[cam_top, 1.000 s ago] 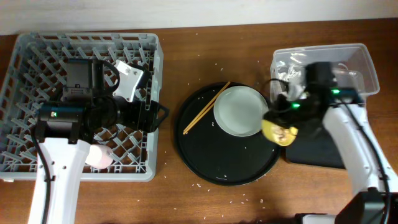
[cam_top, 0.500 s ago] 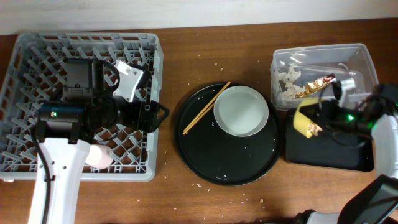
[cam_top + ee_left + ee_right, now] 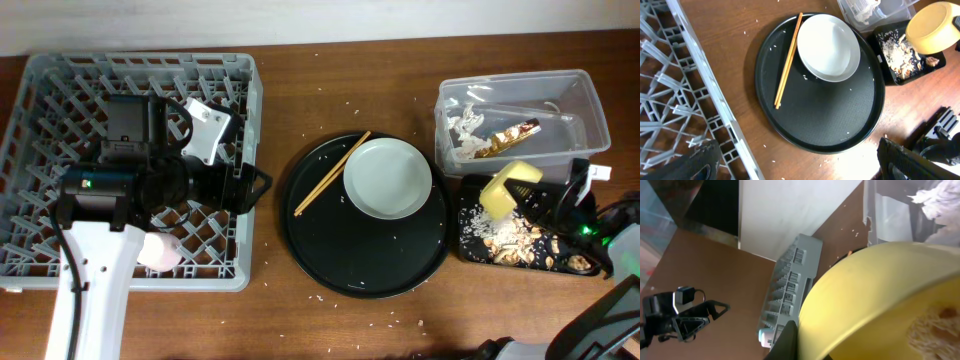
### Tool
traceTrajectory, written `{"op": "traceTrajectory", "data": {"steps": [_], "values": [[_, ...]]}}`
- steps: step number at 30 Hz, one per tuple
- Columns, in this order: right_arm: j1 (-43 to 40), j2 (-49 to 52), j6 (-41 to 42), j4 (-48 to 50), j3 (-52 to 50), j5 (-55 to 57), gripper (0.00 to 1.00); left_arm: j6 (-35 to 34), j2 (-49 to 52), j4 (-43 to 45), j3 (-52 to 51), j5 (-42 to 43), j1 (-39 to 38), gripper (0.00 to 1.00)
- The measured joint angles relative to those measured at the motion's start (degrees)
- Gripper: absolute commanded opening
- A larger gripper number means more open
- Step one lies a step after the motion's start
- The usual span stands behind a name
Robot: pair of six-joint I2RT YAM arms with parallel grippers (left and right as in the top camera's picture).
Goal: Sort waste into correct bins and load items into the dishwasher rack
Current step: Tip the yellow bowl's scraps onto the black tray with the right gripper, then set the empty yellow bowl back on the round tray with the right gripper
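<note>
My right gripper (image 3: 543, 200) is shut on the rim of the yellow bowl (image 3: 508, 186) and holds it tipped on its side over the shallow black tray (image 3: 470, 250). Beige-brown food scraps (image 3: 510, 238) lie in that tray. In the right wrist view the bowl (image 3: 880, 295) fills the lower right of the frame with one dark finger (image 3: 789, 341) against it. The white-grey plate (image 3: 388, 178) and the chopsticks (image 3: 332, 173) lie on the round black tray (image 3: 350, 260). My left gripper (image 3: 250, 185) is open and empty at the right edge of the grey rack (image 3: 40, 90). A pink cup (image 3: 158, 250) sits in the rack.
The clear tub (image 3: 590, 105) at the back right holds crumpled white paper (image 3: 462, 130) and the gold-brown wrapper (image 3: 505, 138). Rice crumbs are scattered on the brown table (image 3: 300, 320). The left wrist view shows the plate (image 3: 829, 47), the chopsticks (image 3: 788, 60) and the bowl (image 3: 932, 27).
My right arm carried the yellow bowl from beside the plate to over the shallow black tray and tipped it; food scraps now lie in that tray. The left arm has not moved.
</note>
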Motion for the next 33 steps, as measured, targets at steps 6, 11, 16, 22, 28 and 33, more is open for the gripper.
{"op": "traceTrajectory", "data": {"steps": [6, 11, 16, 22, 28, 33], "values": [[0.11, 0.0, -0.04, -1.4, 0.0, -1.68, 0.04, 0.0, 0.0, -0.11, 0.0, 0.0, 0.0, 0.99], [2.34, -0.07, 4.02, 2.03, 0.0, 0.02, 0.04, 0.0, 0.0, 1.03, 0.0, 0.02, 0.0, 0.99], [5.05, -0.17, 8.39, 8.55, 0.0, 1.01, 0.04, 0.0, 0.0, 1.05, 0.0, 0.0, 0.0, 0.99], [10.86, -1.4, 14.38, 2.1, 0.42, 6.69, 0.04, 0.0, 0.0, 1.22, 0.0, 0.02, 0.0, 0.99], [40.09, -7.65, 23.47, -12.48, 9.05, 35.26, 0.04, -1.29, 0.0, 2.25, -0.02, 0.04, 0.0, 0.99], [70.47, -3.61, 40.74, -11.23, 9.64, 62.58, 0.05, -7.54, 0.35, 4.63, 0.0, -0.98, 0.0, 0.98]]}}
